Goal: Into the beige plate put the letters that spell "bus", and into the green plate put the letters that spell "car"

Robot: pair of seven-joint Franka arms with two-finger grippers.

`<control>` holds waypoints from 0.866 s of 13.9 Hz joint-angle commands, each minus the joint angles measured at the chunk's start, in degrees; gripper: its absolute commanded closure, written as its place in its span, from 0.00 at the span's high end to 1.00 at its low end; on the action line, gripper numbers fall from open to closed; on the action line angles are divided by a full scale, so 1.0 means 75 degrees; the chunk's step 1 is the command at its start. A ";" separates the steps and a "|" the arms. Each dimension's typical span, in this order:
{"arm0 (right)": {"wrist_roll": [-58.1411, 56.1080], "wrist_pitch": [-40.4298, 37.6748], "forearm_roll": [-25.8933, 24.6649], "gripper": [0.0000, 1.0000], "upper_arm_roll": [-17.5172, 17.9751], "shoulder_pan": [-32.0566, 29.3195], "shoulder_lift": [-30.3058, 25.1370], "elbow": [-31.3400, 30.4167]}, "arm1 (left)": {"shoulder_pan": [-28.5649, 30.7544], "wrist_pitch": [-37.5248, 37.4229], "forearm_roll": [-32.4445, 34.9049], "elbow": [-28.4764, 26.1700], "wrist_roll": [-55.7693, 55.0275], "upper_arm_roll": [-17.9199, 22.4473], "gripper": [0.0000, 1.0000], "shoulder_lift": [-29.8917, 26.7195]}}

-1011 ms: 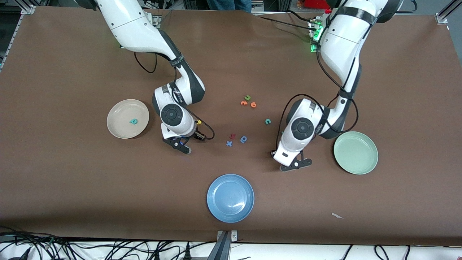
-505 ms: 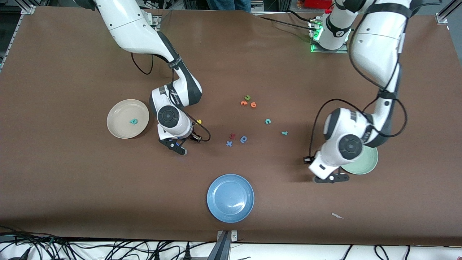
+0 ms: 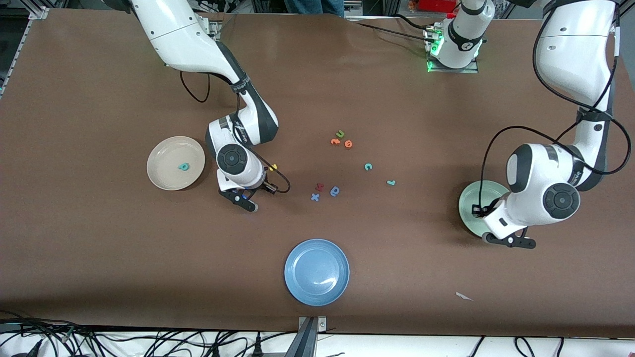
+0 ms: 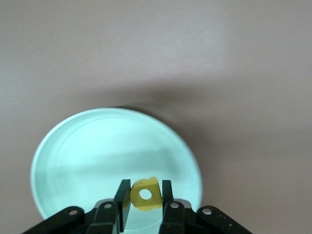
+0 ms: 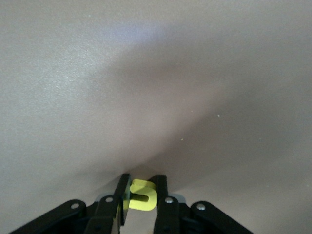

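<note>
On the brown table (image 3: 99,248), loose foam letters are the only legible characters: a green "u" (image 3: 340,133), a teal "c" (image 3: 368,166) and a blue "x" (image 3: 315,197) near the middle. In the left wrist view a yellow "a" (image 4: 146,194) sits between the fingers. Lettering on the arms cannot be read.

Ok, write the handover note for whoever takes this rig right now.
Left gripper: shut on the yellow "a", over the green plate.
Right gripper: shut on a yellow letter, low beside the beige plate.
Done: teal "b" in the beige plate.
Left: release the "a"; carry the held letter to beige, then the second yellow letter; the teal "c" and teal "r" on the table go to green.
</note>
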 commanded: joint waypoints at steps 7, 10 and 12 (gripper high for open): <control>-0.4593 -0.1667 0.0020 0.15 -0.1959 -0.0033 -0.1506 -0.1071 | 0.0005 0.0632 -0.0077 -0.0803 0.0109 -0.0255 1.00 -0.0560; -0.6260 -0.1632 0.0055 0.15 -0.2687 -0.0033 -0.2058 -0.2102 | 0.0015 0.0655 -0.0323 -0.0978 -0.0971 -0.0946 1.00 -0.0537; -0.7058 -0.1503 -0.0003 0.15 -0.2969 -0.0021 -0.2282 -0.2877 | 0.0016 0.0737 -0.0548 -0.1201 -0.1744 -0.1402 1.00 -0.0572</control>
